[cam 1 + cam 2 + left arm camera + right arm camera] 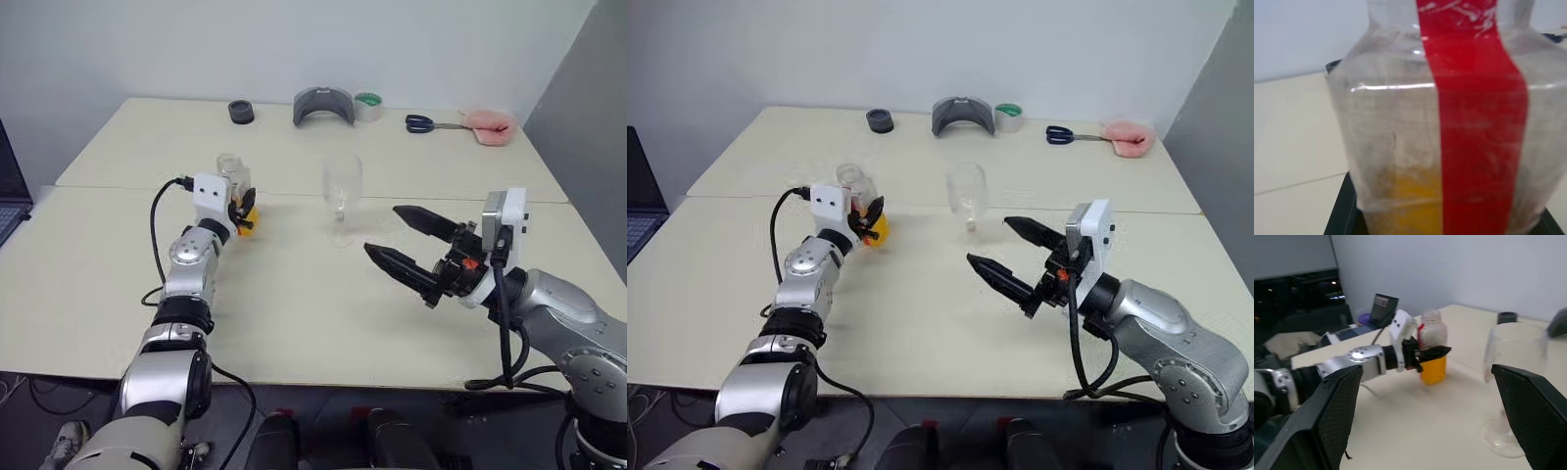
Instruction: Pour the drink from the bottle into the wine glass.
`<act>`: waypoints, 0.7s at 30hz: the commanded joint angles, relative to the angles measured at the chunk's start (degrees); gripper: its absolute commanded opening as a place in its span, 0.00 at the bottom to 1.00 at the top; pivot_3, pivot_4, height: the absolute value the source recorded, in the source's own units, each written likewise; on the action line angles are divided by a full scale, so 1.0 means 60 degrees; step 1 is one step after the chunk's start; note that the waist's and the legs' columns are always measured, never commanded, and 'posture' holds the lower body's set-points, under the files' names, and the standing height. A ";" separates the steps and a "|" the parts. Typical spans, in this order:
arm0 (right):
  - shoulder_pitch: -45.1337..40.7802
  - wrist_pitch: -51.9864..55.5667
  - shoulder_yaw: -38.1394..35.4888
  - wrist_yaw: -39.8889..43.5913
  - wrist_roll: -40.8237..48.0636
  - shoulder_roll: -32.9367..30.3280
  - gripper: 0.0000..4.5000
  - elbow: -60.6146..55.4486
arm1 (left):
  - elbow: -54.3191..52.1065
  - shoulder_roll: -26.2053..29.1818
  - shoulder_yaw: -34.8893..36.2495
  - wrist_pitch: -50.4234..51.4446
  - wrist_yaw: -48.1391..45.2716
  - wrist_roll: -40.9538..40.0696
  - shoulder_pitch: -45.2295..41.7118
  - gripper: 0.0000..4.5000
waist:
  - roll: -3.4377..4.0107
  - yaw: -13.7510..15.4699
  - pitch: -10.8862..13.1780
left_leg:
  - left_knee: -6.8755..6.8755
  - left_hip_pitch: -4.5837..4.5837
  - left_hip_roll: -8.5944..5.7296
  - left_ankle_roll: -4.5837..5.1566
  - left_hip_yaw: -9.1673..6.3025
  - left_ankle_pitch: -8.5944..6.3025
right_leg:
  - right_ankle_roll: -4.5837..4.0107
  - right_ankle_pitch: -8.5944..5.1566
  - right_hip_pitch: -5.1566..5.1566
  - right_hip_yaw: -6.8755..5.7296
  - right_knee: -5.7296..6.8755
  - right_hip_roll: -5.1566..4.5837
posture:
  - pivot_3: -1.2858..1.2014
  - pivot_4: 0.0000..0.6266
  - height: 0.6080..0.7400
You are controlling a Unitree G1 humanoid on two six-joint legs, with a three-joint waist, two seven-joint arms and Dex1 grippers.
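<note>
The bottle is clear plastic with a red label strip and stands upright left of the table's middle. The orange drink fills its lower part. My left gripper is shut on the bottle's lower body, with a black finger across its front. The empty wine glass stands upright on the table, a little to the right of the bottle. To the right of the glass and nearer to me, my right gripper is held open, pointing toward the glass, with nothing between its fingers.
Along the table's far edge lie a black round piece, a grey curved object, a tape roll, scissors and a pink cloth. A laptop sits at the far left. A seam crosses the table.
</note>
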 commanded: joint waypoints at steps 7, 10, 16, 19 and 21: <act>-0.0207 -0.2392 0.0804 0.0585 -0.3193 0.0412 1.00 0.1469 | 0.0633 0.0682 -0.1539 -0.0823 -0.0922 0.1667 -0.2441 0.37 | -0.0014 0.0055 0.0009 | -0.0005 0.0000 -0.0004 0.0001 0.0011 0.0000 | 0.0000 0.0000 -0.0002 0.0007 -0.0011 0.0000 | 0.52 0.24 1.00; -0.0369 -0.2636 0.0765 0.0720 -0.3417 0.0655 1.00 0.1772 | 0.0879 0.0799 -0.1931 -0.1386 -0.1195 0.2088 -0.2969 0.37 | -0.0016 0.0055 0.0015 | -0.0006 -0.0001 -0.0003 0.0000 0.0012 0.0000 | -0.0005 0.0003 -0.0005 0.0008 -0.0010 0.0001 | 0.52 0.24 1.00; -0.0469 -0.2771 0.0719 0.0890 -0.3635 0.0893 1.00 0.1929 | 0.1375 0.0932 -0.2529 -0.2366 -0.1314 0.2804 -0.3739 0.37 | -0.0020 0.0065 0.0021 | -0.0006 -0.0005 -0.0002 0.0000 0.0012 0.0000 | -0.0007 0.0004 -0.0007 0.0006 -0.0013 0.0000 | 0.52 0.24 1.00; -0.0546 -0.2773 0.0717 0.0892 -0.3656 0.0991 1.00 0.1939 | 0.1685 0.1022 -0.2908 -0.2965 -0.1275 0.3301 -0.4147 0.37 | -0.0020 0.0077 0.0021 | -0.0006 -0.0008 -0.0003 0.0000 0.0013 0.0000 | -0.0007 0.0004 -0.0007 0.0006 -0.0016 -0.0001 | 0.52 0.24 1.00; -0.0611 -0.2743 0.0706 0.0894 -0.3660 0.1041 1.00 0.1957 | 0.1884 0.1066 -0.3121 -0.3299 -0.1196 0.3620 -0.4344 0.37 | -0.0019 0.0077 0.0022 | -0.0006 -0.0007 -0.0003 0.0000 0.0013 0.0000 | -0.0007 0.0004 -0.0007 0.0006 -0.0015 -0.0001 | 0.52 0.24 1.00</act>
